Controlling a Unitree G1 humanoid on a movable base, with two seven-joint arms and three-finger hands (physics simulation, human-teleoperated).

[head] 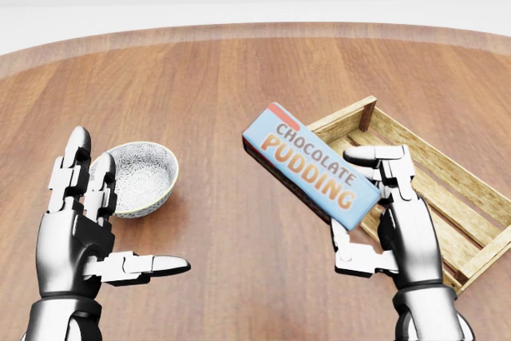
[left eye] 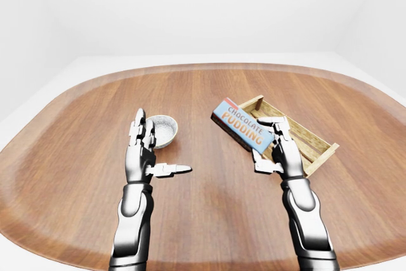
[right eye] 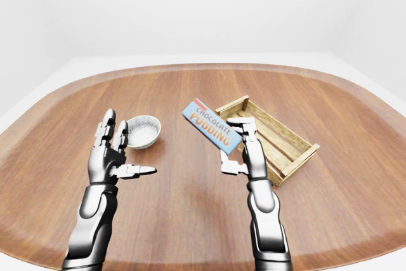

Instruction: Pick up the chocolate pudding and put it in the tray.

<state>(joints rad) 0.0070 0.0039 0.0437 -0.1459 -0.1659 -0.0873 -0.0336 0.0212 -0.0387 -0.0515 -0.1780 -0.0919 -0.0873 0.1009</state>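
Note:
The chocolate pudding [head: 310,162] is a light blue box with orange lettering. My right hand [head: 382,212] is shut on it and holds it tilted in the air, its right end over the near left corner of the wooden tray [head: 471,189]. The tray is a slatted crate lying at the right of the head view, with nothing in it. My left hand [head: 88,221] is open and holds nothing, raised at the lower left beside the bowl. The pudding also shows in the left-eye view [left eye: 242,125].
A small patterned white bowl [head: 142,176] sits on the round wooden table [head: 223,85] just right of my left hand. The table's curved edge runs along the top of the head view.

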